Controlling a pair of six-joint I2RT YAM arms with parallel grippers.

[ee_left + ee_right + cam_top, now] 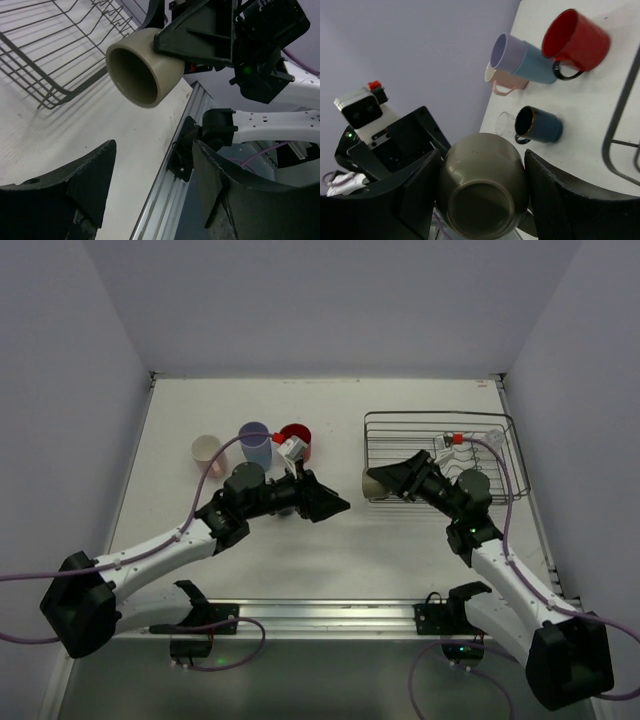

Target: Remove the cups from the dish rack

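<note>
Olive cup [371,481], clamped sideways by right gripper [388,478], faces open, empty left gripper [336,506] at 8 o'clock; rounded wall may slip out.

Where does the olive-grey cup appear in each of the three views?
Top external: the olive-grey cup is mid-table, over the front-left corner of the dish rack.
Left wrist: upper middle, mouth toward the camera, rack on its left.
Right wrist: bottom centre, seen from its base; a rack wire at the right edge.
Shared landmark: the dish rack.

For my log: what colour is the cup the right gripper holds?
A round olive-grey cup, clearest in the right wrist view.
</note>
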